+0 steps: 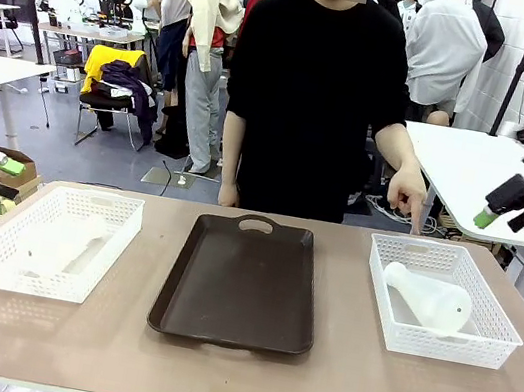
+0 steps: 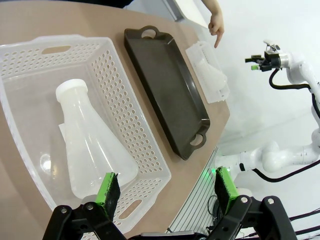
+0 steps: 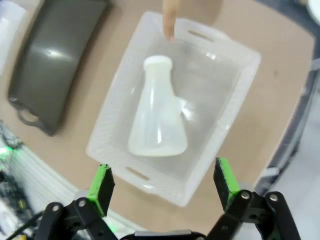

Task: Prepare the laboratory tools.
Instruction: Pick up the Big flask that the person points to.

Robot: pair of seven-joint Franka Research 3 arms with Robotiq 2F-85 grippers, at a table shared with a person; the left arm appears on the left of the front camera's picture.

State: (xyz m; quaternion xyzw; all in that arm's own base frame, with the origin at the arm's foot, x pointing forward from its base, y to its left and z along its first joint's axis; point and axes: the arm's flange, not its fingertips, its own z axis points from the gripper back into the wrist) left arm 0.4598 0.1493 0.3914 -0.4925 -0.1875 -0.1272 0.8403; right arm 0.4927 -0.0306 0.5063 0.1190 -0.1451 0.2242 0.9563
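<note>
Dark brown rectangular tray point(image 1: 241, 284): landmark.
White lattice plastic basket point(image 1: 123, 233), left of tray: one frosted white conical flask point(image 1: 66, 243), lying on its side.
Second lattice basket point(image 1: 439, 344), right of tray: second frosted flask point(image 1: 427, 298), lying on its side; person's hand point(image 1: 409, 197) pointing at the far rim.
Left gripper point(image 2: 167, 187), right gripper point(image 3: 165, 182): jaws spread, holding nothing.

Right gripper point(image 3: 162, 176): path ahead to right flask point(image 3: 157, 117) is open. Right basket point(image 3: 235, 100) walls flank it, person's finger point(image 3: 169, 20) just beyond the neck.
Left gripper point(image 2: 166, 185): left flask point(image 2: 90, 140) ahead is unobstructed, left basket point(image 2: 127, 115) walls close on both sides.
</note>
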